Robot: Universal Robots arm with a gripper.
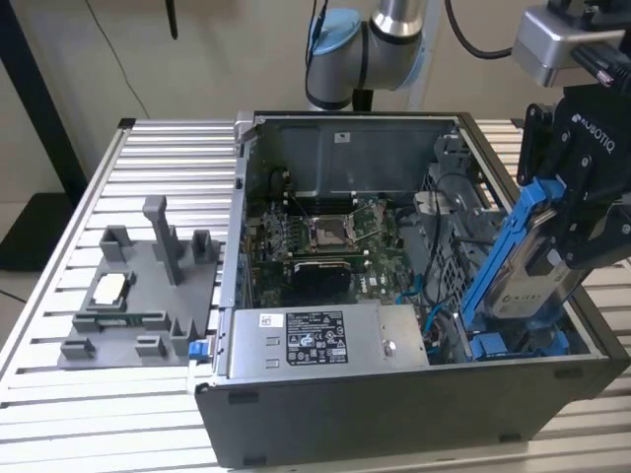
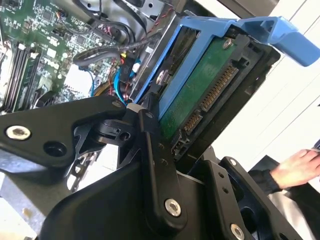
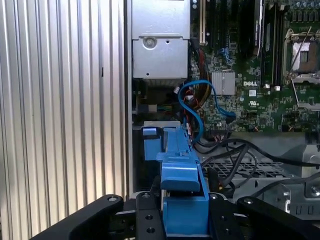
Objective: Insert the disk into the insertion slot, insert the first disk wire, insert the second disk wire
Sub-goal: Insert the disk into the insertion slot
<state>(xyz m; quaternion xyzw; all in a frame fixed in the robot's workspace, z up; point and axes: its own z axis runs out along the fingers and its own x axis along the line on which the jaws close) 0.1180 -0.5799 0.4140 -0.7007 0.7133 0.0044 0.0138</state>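
At the exterior view's right end of the open computer case [image 1: 394,414]: arm reaching down from above, wrist canted. Gripper [image 1: 554,232]: jaws clamped on the disk [image 1: 527,281], one finger [image 2: 155,150] against each side of its blue carrier. Disk: steeply tilted, lower end near the insertion slot [image 1: 508,347], upper end clear of the case.

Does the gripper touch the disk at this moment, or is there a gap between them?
Touching. In the first wrist view the gripper is shut on the disk: its fingers sit against both sides of it, with no gap.
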